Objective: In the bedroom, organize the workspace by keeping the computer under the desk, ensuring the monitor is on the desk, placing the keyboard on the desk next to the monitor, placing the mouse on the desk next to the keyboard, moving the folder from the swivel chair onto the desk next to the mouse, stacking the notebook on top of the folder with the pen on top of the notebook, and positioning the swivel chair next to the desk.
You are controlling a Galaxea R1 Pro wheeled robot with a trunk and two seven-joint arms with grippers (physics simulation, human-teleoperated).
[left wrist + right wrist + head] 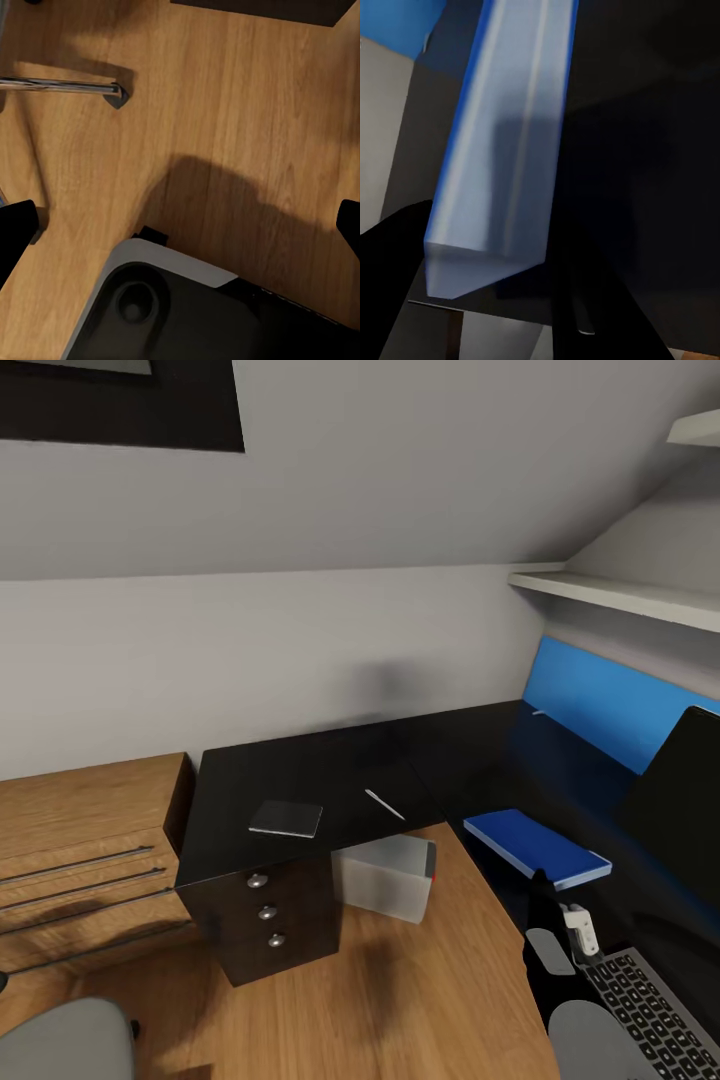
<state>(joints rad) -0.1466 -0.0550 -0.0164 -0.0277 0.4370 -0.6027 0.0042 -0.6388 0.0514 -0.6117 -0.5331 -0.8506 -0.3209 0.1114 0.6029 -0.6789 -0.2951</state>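
Folder [536, 846] laid on desk [300, 770], close to near edge; could be knocked off by right gripper [553, 920], grip state untellable.

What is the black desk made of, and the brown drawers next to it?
The desk looks like smooth, glossy black laminate or painted board: its top faintly mirrors the blue panel. Its knobs look like shiny metal. The drawer unit looks like light wood or wood veneer, with visible grain and a matte finish.
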